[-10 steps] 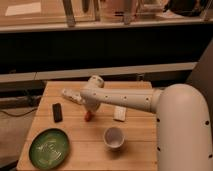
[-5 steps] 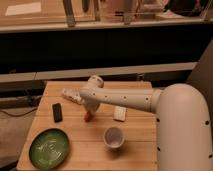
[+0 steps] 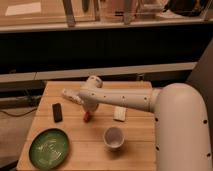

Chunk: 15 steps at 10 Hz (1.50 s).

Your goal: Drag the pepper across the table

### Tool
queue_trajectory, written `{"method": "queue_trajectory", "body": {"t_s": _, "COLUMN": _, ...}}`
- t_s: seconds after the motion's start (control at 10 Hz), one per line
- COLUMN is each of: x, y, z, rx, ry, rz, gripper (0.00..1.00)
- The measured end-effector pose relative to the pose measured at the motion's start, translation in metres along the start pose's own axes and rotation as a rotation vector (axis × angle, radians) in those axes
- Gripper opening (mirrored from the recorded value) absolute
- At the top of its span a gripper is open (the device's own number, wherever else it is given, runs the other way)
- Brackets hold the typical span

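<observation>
The counter (image 3: pixel 140 150) carries everything. The plate (image 3: pixel 49 147) lies at the front left corner. Behind it, by the left edge, lies a small flat device (image 3: pixel 57 112). The pepper (image 3: pixel 87 116) sits right of that device, near the counter's middle, under the arm (image 3: pixel 122 99), which reaches in from the right edge. The tool (image 3: pixel 73 96) is behind the pepper, toward the back left corner. A cup (image 3: pixel 114 137) stands near the front edge, right of the plate. A packet (image 3: pixel 120 113) lies behind it.

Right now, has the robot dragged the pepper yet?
Done: the gripper is down at the red pepper, between the black object and the white cup. In hand: getting hold of the pepper, it seems. Left: the drag across the table; the pepper sits near the middle.
</observation>
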Motion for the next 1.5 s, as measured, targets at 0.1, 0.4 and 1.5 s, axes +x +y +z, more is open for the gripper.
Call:
{"method": "queue_trajectory", "body": {"t_s": 0.1, "x": 0.0, "y": 0.0, "z": 0.0, "rx": -0.001, "ry": 0.0, "rz": -0.003, "gripper": 0.02}}
{"method": "queue_trajectory", "body": {"t_s": 0.4, "x": -0.002, "y": -0.001, "z": 0.0, "rx": -0.005, "ry": -0.003, "rz": -0.009, "gripper": 0.02}}
{"method": "queue_trajectory", "body": {"t_s": 1.5, "x": -0.008, "y": -0.014, "z": 0.002, "rx": -0.017, "ry": -0.013, "rz": -0.037, "gripper": 0.02}}
